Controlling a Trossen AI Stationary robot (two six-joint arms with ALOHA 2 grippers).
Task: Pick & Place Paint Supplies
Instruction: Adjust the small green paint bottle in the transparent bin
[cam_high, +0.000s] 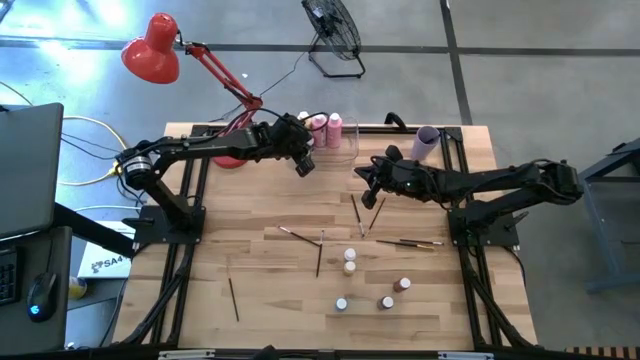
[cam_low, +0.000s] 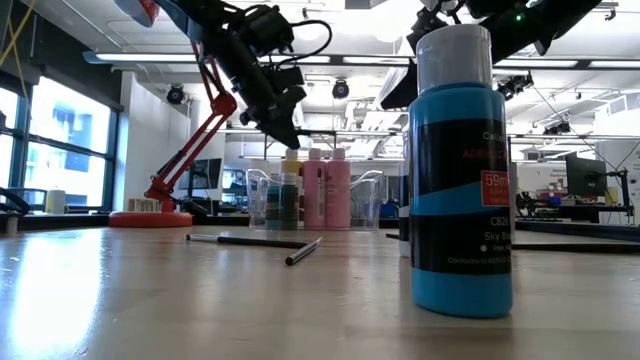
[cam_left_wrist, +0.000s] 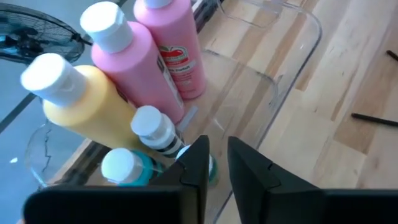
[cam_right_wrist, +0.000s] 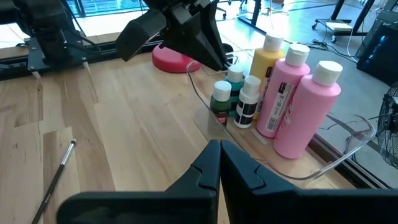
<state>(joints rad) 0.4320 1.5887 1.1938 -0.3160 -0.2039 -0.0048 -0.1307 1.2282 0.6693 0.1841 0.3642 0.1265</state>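
Note:
The clear bin stands at the table's far edge and holds a yellow bottle, two pink bottles and three tiny white-capped bottles, all upright on its floor. My left gripper hovers over the bin's near end, just above the tiny bottles, its fingers a little apart with nothing between them. My right gripper hangs shut and empty to the right of the bin. Several tiny bottles stand and several paintbrushes lie on the table's near middle.
A lilac cup stands at the far right beside the bin. A red desk lamp leans in over the far left corner, its base next to the bin. One blue tiny bottle stands close before the low camera.

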